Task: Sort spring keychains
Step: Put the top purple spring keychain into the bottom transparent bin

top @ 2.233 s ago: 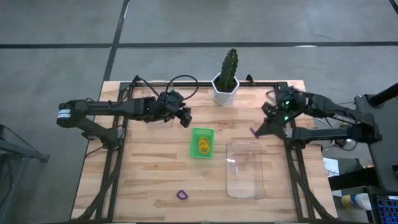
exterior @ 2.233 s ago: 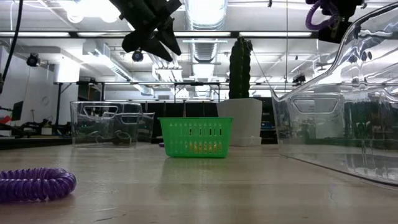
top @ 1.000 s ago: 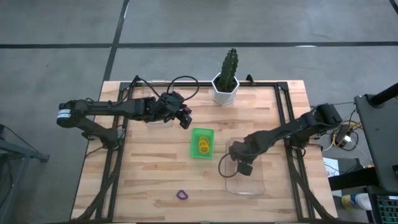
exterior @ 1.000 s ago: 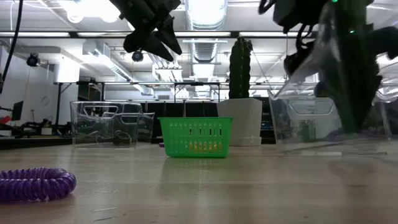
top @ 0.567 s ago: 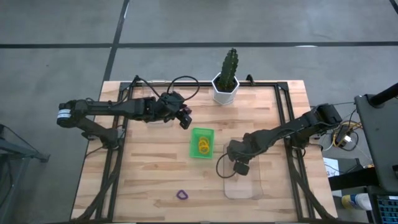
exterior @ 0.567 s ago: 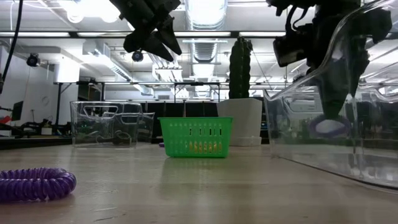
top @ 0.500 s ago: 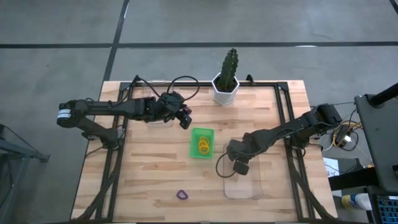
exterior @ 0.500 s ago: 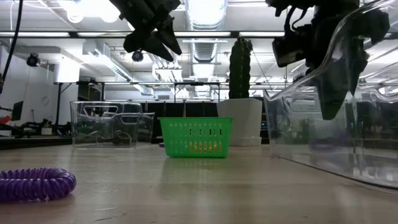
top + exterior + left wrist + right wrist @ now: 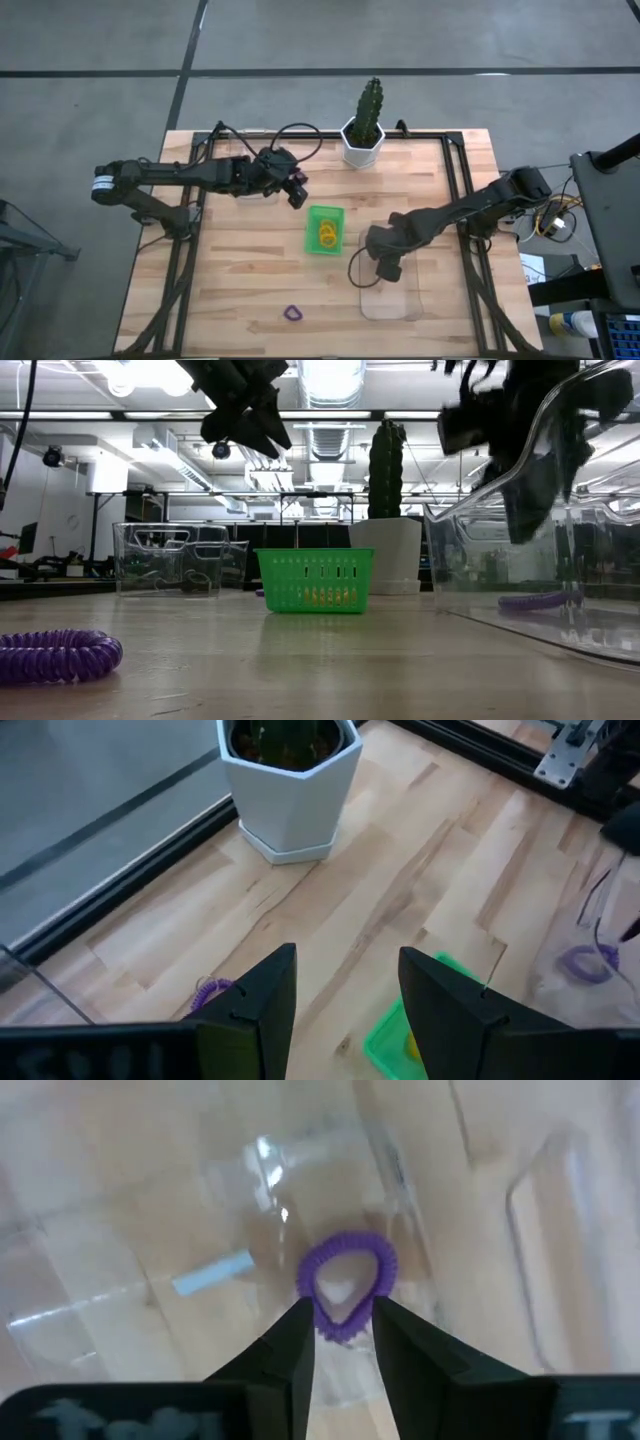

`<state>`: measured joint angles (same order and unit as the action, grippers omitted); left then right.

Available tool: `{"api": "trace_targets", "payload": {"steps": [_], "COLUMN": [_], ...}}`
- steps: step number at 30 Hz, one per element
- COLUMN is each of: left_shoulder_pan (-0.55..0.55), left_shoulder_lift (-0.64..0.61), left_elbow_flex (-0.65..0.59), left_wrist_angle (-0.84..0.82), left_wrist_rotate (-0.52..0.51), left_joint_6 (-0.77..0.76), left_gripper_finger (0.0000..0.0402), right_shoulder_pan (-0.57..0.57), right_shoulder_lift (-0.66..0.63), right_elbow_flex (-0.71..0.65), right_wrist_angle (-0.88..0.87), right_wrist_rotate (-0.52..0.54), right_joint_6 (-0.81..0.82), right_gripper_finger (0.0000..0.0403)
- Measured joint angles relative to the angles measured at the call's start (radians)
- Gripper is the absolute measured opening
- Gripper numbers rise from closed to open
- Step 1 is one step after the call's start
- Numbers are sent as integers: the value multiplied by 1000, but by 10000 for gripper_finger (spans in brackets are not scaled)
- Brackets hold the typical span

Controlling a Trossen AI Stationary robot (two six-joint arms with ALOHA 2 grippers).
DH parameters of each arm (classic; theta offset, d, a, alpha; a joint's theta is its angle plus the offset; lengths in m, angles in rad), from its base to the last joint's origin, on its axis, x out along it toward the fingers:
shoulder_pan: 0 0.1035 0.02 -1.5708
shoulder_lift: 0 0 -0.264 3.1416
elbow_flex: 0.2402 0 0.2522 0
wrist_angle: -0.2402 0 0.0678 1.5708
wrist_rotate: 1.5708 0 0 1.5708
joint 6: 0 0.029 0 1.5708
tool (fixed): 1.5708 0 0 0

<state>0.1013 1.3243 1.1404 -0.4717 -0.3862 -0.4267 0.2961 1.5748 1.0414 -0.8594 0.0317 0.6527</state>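
A purple spring keychain (image 9: 348, 1285) lies flat on the floor of the clear tray (image 9: 392, 300) at the near right; it also shows in the low view (image 9: 540, 600). My right gripper (image 9: 342, 1315) points down above it, open, with the ring clear below its fingertips. Another purple keychain (image 9: 292, 313) lies on the table near the front edge. Yellow keychains (image 9: 326, 235) sit in the small green tray (image 9: 324, 213). My left gripper (image 9: 297, 192) hangs open and empty above the far left of the table.
A potted cactus in a white pot (image 9: 362, 140) stands at the far middle. A second clear tray (image 9: 170, 570) sits at the far left under my left arm, with a purple keychain (image 9: 213, 990) close by. Bare wood lies between the green tray and the front edge.
My right gripper has come down and opened inside the clear tray. The purple keychain it held has dropped from its fingertips and now lies on the tray's floor. The clear tray has shifted slightly toward the near edge.
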Motion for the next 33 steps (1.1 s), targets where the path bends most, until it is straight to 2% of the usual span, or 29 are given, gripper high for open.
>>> {"api": "trace_targets", "payload": {"steps": [6,11,16,21,33], "left_shoulder_pan": [2,11,64,124,185], "left_shoulder_lift": [22,106,213,297,508], "left_elbow_flex": [0,0,0,57,297], "left_wrist_angle": [37,120,125,32,-252], "left_wrist_rotate": [-2,-14,-27,26,85], "left_joint_6": [83,167,159,111,115], "left_gripper_finger": [169,169,169,169,169], "right_shoulder_pan": [56,95,97,97,96], "right_shoulder_lift": [-106,-251,-379,-459,-459], "right_elbow_flex": [45,44,37,37,36], "right_wrist_angle": [10,25,29,42,49], "right_wrist_rotate": [177,330,346,349,364], "right_joint_6": [-55,-19,46,52,36], "right_gripper_finger": [88,79,78,85,75]}}
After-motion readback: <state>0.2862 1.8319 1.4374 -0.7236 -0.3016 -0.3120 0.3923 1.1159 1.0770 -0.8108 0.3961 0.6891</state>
